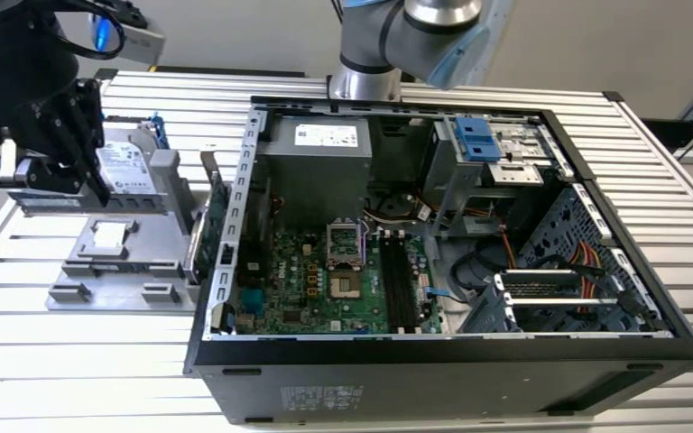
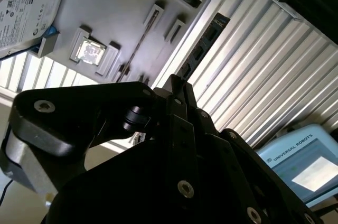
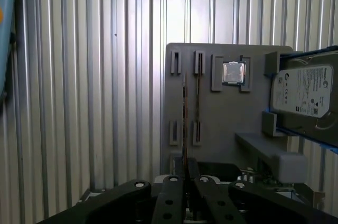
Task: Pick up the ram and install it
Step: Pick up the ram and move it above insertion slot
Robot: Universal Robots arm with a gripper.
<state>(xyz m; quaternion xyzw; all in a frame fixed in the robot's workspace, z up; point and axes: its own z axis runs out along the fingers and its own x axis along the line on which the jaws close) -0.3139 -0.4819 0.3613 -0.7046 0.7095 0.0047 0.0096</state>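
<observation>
The gripper's [image 3: 185, 177] jaws pinch the ram [image 2: 204, 46] above its grey holder [image 3: 224, 118], likely leaving its contact edge free.

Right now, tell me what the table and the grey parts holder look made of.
The table: bare metal, likely aluminium; silvery ribbed slats with a dull sheen. The grey parts holder: probably moulded or printed plastic; flat matte, uniform grey.

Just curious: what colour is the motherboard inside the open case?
The motherboard is green; the exterior view shows it best.
</observation>
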